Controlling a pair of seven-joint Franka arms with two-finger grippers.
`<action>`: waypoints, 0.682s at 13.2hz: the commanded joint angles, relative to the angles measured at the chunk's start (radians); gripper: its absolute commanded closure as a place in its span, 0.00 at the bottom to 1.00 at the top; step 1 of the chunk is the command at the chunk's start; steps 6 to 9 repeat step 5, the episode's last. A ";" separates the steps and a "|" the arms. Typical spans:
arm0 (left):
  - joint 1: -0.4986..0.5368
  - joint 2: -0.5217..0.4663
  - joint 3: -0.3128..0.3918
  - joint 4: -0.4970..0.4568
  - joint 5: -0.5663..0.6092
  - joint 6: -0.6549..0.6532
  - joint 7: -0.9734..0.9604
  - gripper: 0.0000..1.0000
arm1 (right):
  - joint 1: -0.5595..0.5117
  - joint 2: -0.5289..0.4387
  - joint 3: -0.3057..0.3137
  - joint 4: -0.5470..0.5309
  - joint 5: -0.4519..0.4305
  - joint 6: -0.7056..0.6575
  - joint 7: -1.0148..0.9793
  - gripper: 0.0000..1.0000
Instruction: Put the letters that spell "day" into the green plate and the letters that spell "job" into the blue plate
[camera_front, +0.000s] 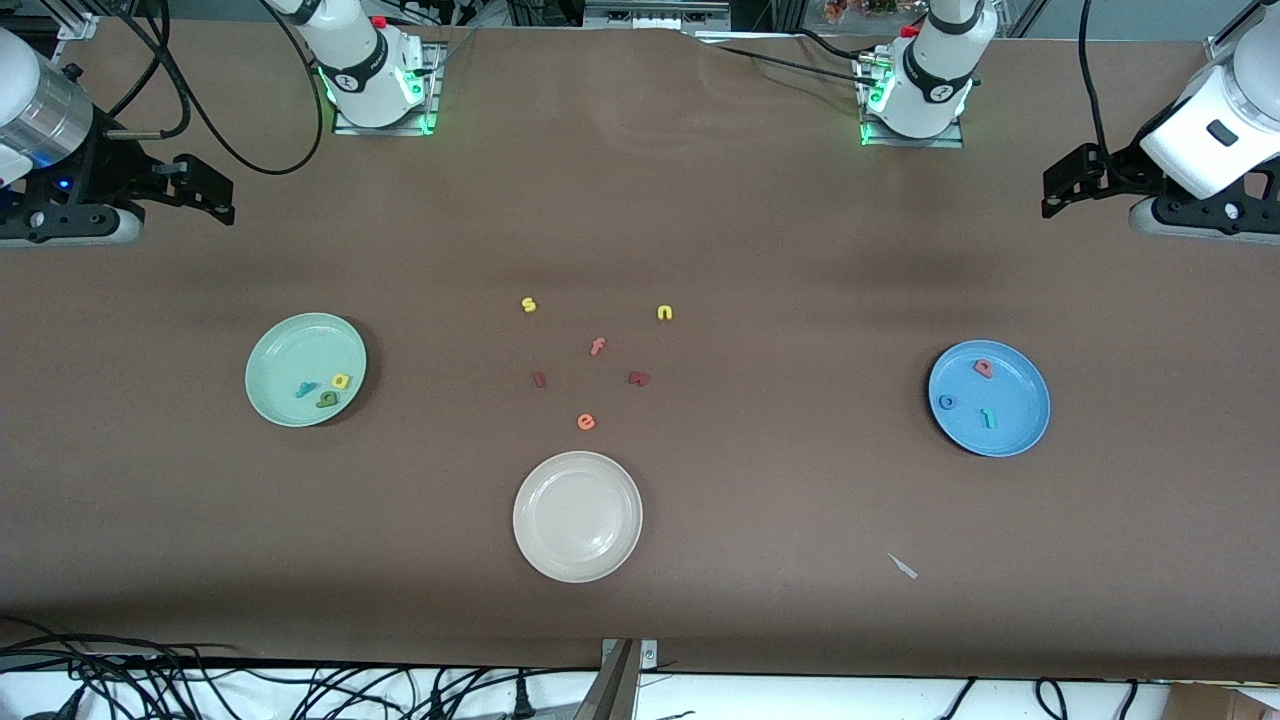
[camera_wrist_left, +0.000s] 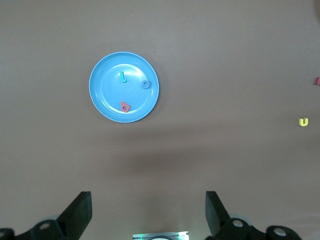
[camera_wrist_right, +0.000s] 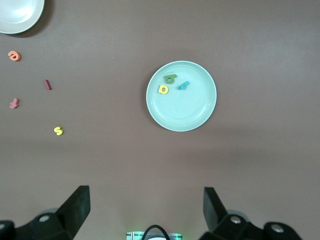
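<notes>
- The brown table (camera_front: 700, 200) carries everything.
- The round mint-green plate (camera_front: 290, 350) sits toward the right arm's end, the round mid-blue plate (camera_front: 1015, 425) toward the left arm's end.
- The right gripper (camera_wrist_right: 145, 210) and left gripper (camera_wrist_left: 148, 212) hang spread wide, empty, each partly cut off at the picture's edge.
- The yellow "a" (camera_front: 342, 381), teal "y" (camera_front: 306, 389) and dark green "d" (camera_front: 327, 399) lie in the green plate.
- The pinkish-red "b" (camera_front: 984, 368), blue "o" (camera_front: 947, 403) and teal "j" (camera_front: 988, 417) lie in the blue plate.
</notes>
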 joint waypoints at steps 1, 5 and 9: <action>-0.005 0.036 -0.003 0.048 0.029 -0.008 -0.012 0.00 | -0.003 0.002 0.000 0.016 -0.002 -0.018 -0.009 0.00; -0.007 0.036 -0.002 0.050 0.029 -0.008 -0.009 0.00 | -0.006 0.002 0.000 0.014 -0.002 -0.018 -0.010 0.00; -0.007 0.036 -0.002 0.050 0.029 -0.008 -0.009 0.00 | -0.006 0.002 0.000 0.014 -0.002 -0.018 -0.010 0.00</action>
